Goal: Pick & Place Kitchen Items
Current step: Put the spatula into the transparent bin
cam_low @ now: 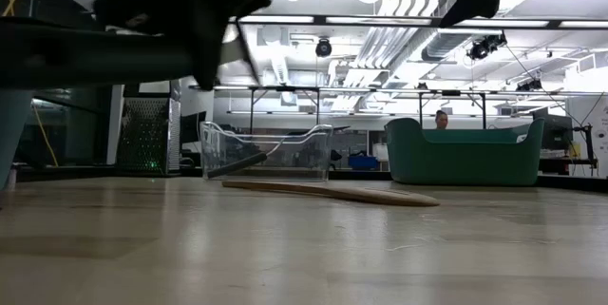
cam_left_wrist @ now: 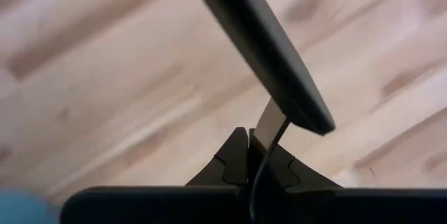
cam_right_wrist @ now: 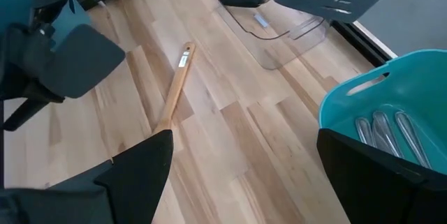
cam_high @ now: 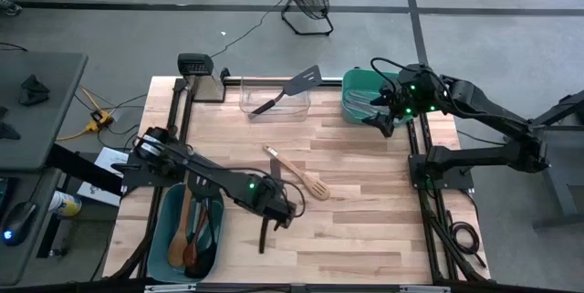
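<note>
Near the front of the worktop [cam_high: 365,229], left tool [cam_high: 271,209] is clamped shut on a black turner [cam_high: 265,234]; the left wrist view shows the fingertips [cam_left_wrist: 234,165] pinched on a thin silvery neck, with the dark part of the turner [cam_left_wrist: 265,49] slanting away above the wood. Seen from above, the rest of this utensil points toward the front edge, just beside the teal tub [cam_high: 187,229] at the left front corner, which holds brown wooden spoons [cam_high: 189,229]. Right tool [cam_high: 381,120] hovers at the far right, over the worktop-side rim of the green tub [cam_high: 356,88], jaws spread wide and holding nothing; its wrist view shows silvery metal pieces [cam_right_wrist: 391,137] lying inside that tub. Between the two tools, a wooden slotted spatula [cam_high: 299,174] lies flat and diagonal at mid-worktop, close to the left one but well apart from the right. At the far edge, a second black turner [cam_high: 290,90] leans in the clear plastic bin [cam_high: 274,106], blade raised above the rim, handle down inside; near the right tool but not touching it.
</note>
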